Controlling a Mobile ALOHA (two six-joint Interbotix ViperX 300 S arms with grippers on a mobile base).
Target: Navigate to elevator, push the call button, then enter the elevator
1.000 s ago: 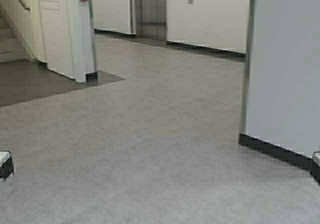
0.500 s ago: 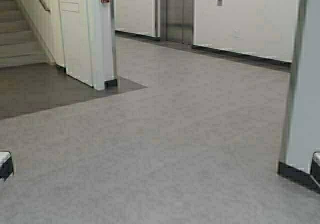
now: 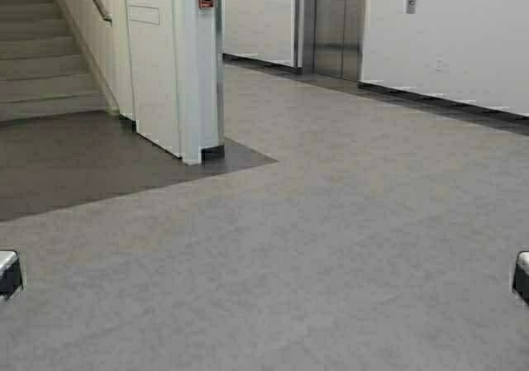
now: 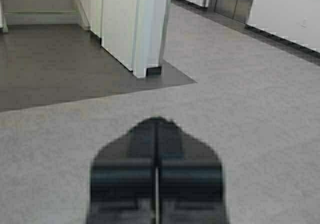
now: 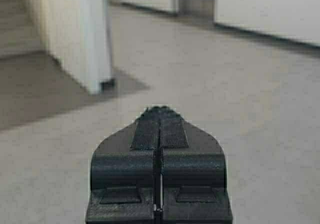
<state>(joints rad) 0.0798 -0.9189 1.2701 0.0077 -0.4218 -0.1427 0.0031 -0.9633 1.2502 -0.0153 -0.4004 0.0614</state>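
Call button and elevator far ahead of both pressed-together end effectors, left and right.

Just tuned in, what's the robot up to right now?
It is out in a hallway, some way short of the elevator, whose steel doors are shut in the far wall. The call button sits on the wall just right of them, not yet pressed. The left gripper and right gripper are both shut, holding nothing, pointing out over the grey floor. A staircase lies to the left.
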